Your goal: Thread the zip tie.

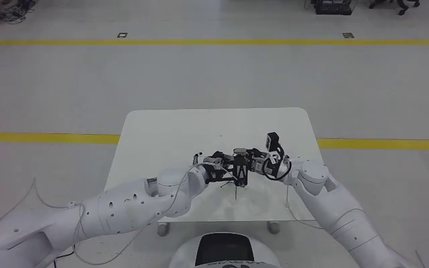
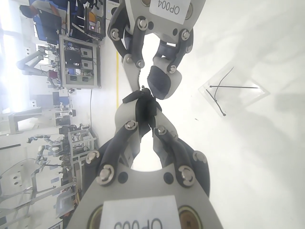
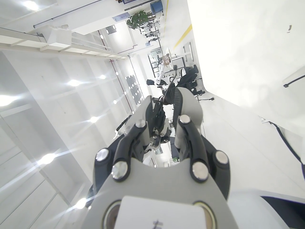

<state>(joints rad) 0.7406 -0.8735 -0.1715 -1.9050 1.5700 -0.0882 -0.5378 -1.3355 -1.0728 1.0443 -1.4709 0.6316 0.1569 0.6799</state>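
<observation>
Above the middle of the white table (image 1: 167,134) both grippers meet tip to tip. The left gripper (image 1: 230,168) (image 2: 145,102) is shut on a thin black zip tie (image 2: 143,96), pinched between its dark pads. Facing it, the right gripper (image 1: 248,164) (image 2: 147,83) (image 3: 166,101) is partly open around the same zip tie (image 3: 168,91), whose strap runs between its fingers. In the top view the dark strands below the grippers are spare ties on the table. Where the strap meets the head is hidden by the fingertips.
A clear shallow tray (image 2: 258,100) with spare black zip ties (image 2: 234,87) lies on the table beside the grippers. One tie of that tray (image 3: 293,80) shows at the right wrist view's edge. Bare tabletop surrounds the arms.
</observation>
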